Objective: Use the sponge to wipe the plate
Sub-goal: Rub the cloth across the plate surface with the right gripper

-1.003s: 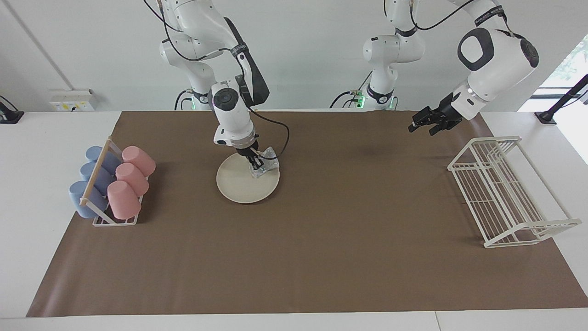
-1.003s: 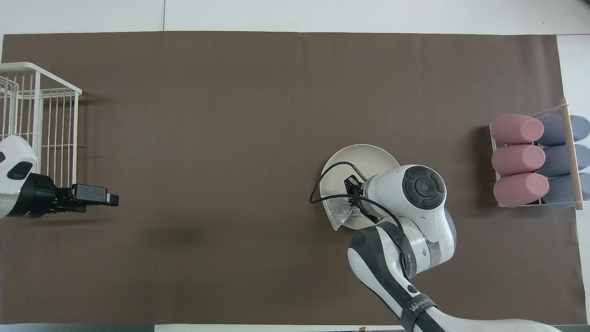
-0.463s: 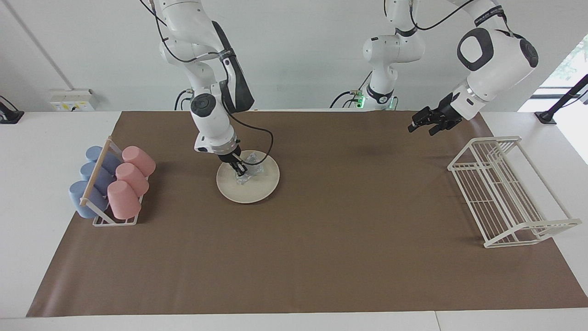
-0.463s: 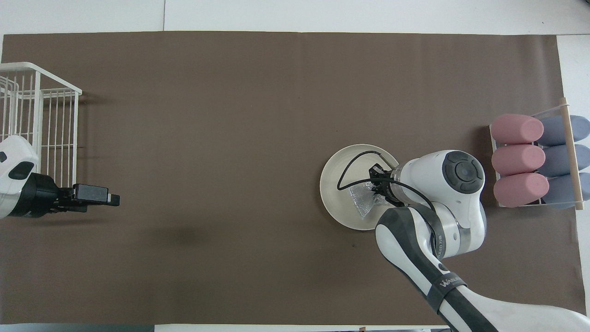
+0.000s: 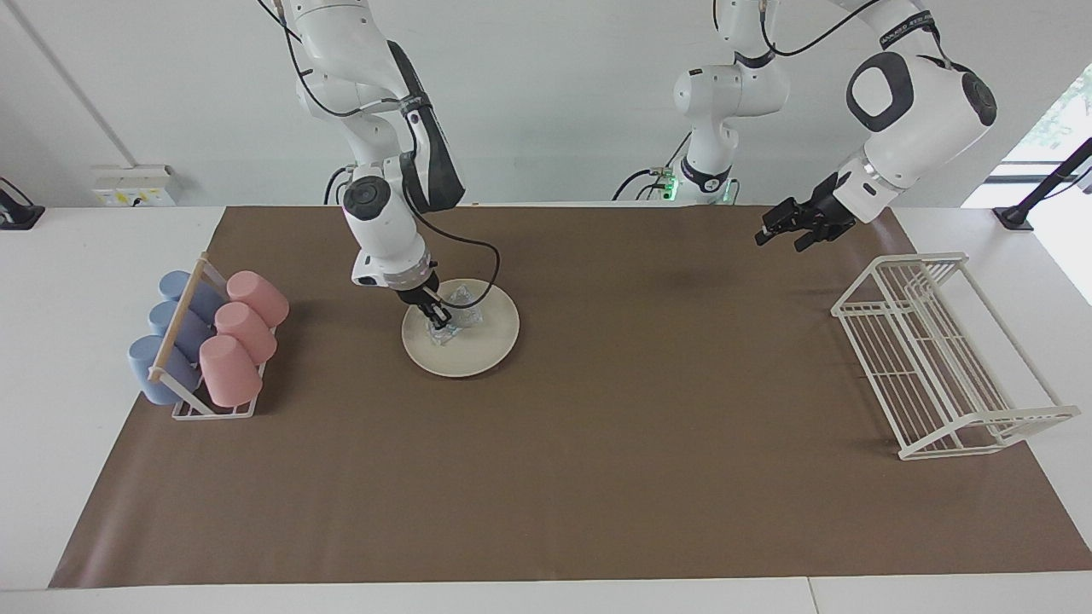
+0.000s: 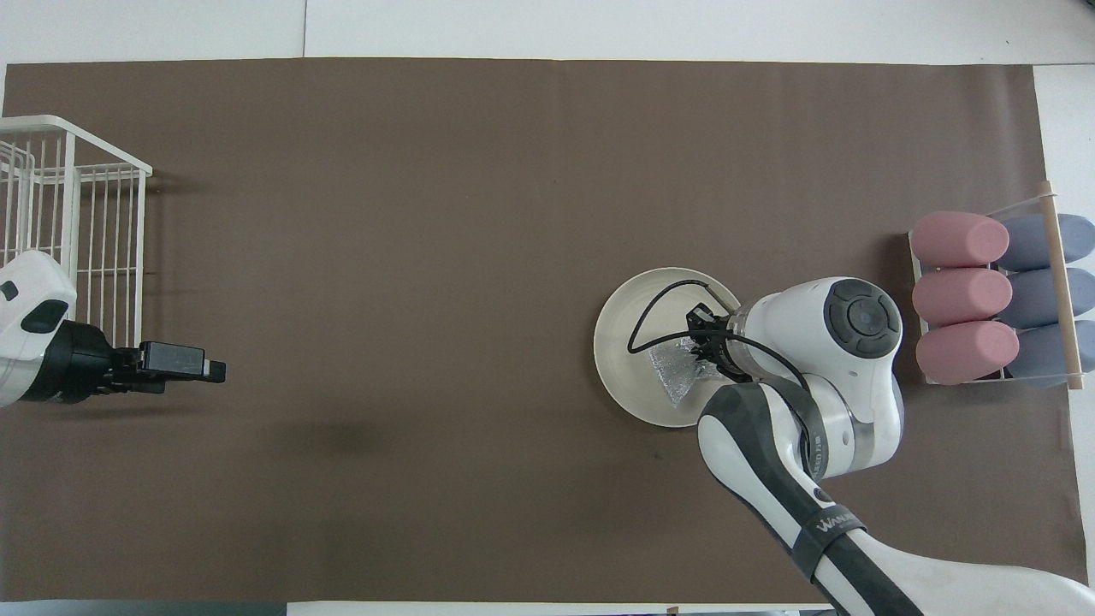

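Worktop (image 5: 597, 477): plate (image 5: 482, 350) sits toward the right arm's end, and my right hand (image 5: 439, 318) is clamped on the sponge (image 5: 456, 322), pressing it onto the plate, mid-wipe. Left hand (image 5: 772, 232) waits, spread open, near the wire rack (image 5: 938, 358). Next I'd sweep the uncovered plate area, keeping contact.

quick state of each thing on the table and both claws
plate: flat on the mat, sponge on it
sponge: pressed on the plate, gripped
right claw: shut on sponge
left claw: open, empty, waiting above the mat
cups: lying in their rack
wire rack: empty
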`<state>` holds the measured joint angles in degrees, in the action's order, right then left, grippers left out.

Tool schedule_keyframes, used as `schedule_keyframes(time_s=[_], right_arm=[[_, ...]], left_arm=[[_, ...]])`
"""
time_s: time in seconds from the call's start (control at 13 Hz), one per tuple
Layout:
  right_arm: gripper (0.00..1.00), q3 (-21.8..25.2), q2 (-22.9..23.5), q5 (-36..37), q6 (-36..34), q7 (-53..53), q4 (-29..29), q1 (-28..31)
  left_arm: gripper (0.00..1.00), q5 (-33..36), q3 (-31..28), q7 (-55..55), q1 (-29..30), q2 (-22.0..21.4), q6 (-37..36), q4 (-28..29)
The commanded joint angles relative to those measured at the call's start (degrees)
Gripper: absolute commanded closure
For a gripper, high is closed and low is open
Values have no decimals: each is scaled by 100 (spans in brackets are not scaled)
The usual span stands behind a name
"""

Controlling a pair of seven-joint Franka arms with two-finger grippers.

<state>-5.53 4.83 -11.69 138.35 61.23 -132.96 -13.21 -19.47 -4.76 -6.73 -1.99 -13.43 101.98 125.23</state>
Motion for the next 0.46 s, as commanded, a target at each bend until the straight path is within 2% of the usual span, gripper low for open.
schedule_keyframes(time_s=[0.0,0.23,0.39], right_arm=[[100,-36,45,-79,157,563,-116,-373],[100,-45,36,-79,288,1126,-116,-691],[100,-36,53,-79,360,1207,-116,-700]], left_arm=[[0,119,-16,111,-100,51,50,-60],[0,119,-16,102,-108,42,32,-60],[0,119,-16,102,-100,42,23,-52]])
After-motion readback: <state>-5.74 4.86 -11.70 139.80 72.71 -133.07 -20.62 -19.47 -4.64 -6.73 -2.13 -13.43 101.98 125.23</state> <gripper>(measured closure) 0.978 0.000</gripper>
